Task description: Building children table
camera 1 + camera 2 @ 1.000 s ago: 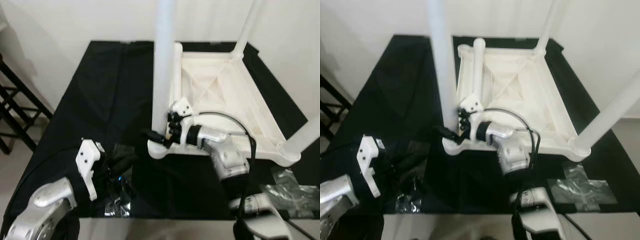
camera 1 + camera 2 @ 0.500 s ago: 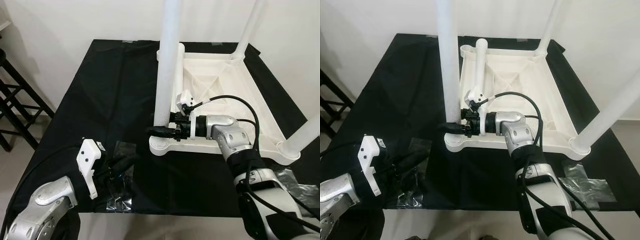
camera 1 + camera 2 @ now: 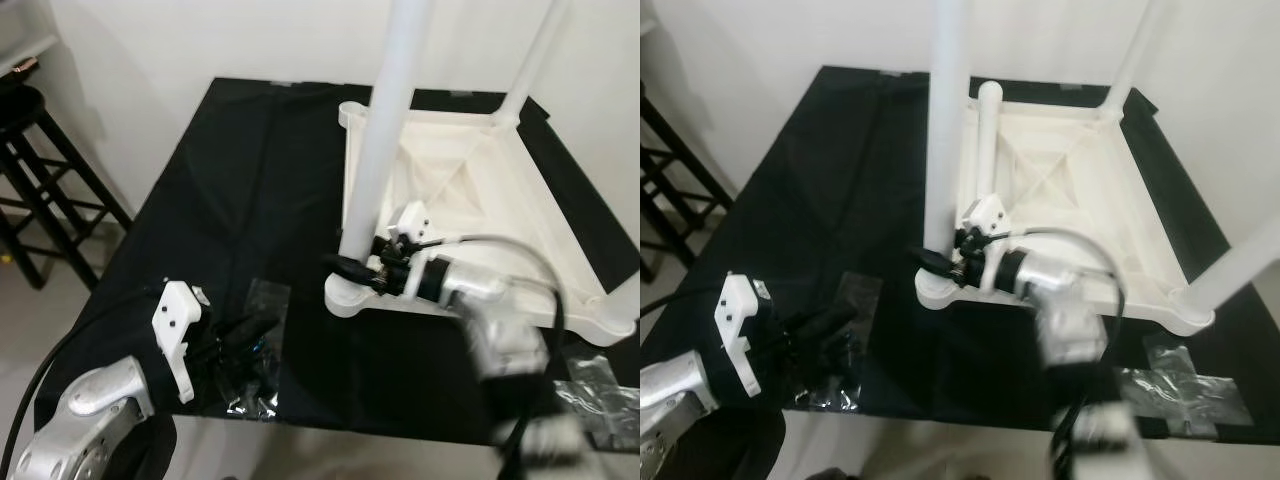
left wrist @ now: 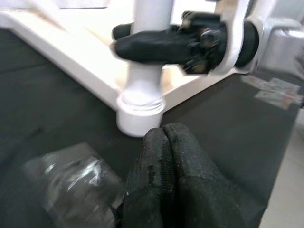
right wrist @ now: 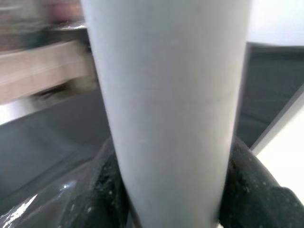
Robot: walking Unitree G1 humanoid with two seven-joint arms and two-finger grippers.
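A: Setting?
B: White-walled room; low platform covered in black cloth [image 3: 230,190]. Black wooden stool [image 3: 35,180] on the floor off its left edge.

A: Item one?
B: White plastic children's table [image 3: 470,215], upside down on the cloth's right half, reaching toward the far edge. Round white legs stand upright at three of its corners.

A: Near-left leg?
B: Tall white tubular leg [image 3: 385,140], seated in the corner socket nearest the cloth's middle.

A: Right gripper?
B: Right gripper [image 3: 358,268] at the base of that leg, black fingers clamped round it, one each side, as the right wrist view shows.

A: Left gripper?
B: Left gripper [image 4: 164,137] low over the cloth's near-left corner, fingertips pressed together, holding nothing, pointing at the leg's socket.

A: Sundries?
B: Clear crumpled plastic bag [image 3: 255,350] beneath the left gripper near the front edge; a second clear plastic wrapper [image 3: 1185,385] at the near-right corner.
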